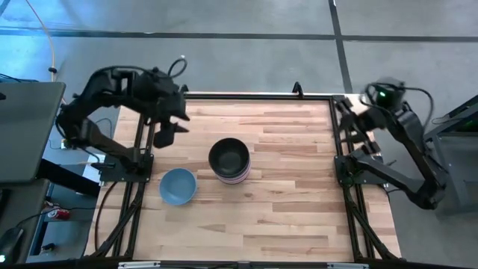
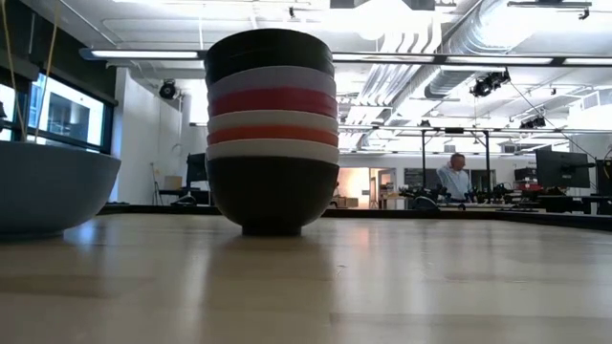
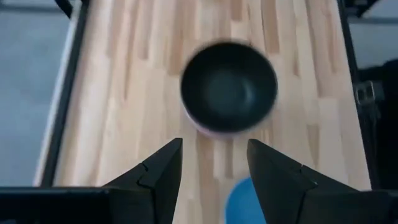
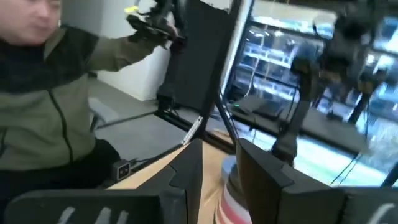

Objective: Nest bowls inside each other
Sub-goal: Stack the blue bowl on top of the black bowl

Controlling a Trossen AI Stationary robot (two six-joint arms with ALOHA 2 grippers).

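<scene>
left tool point(image 1: 170, 128) empty, apart | bowl stack point(image 1: 229, 160) mid-table | blue bowl point(image 1: 178, 186) beside | right tool point(image 4: 219, 163) narrow gap

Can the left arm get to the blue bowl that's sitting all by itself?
Probably yes. The blue bowl sits alone on the table's left side, just in front of the left gripper, whose fingers are open. Nothing lies between them, and the stack of bowls stands off to one side.

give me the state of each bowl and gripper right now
stack of bowls: nested, upright mid-table, black bowl on top
blue bowl: alone, upright, empty, beside the stack, not nested yet
left gripper: open, empty, above the table's far left edge
right gripper: open, empty, above the table's right edge
</scene>
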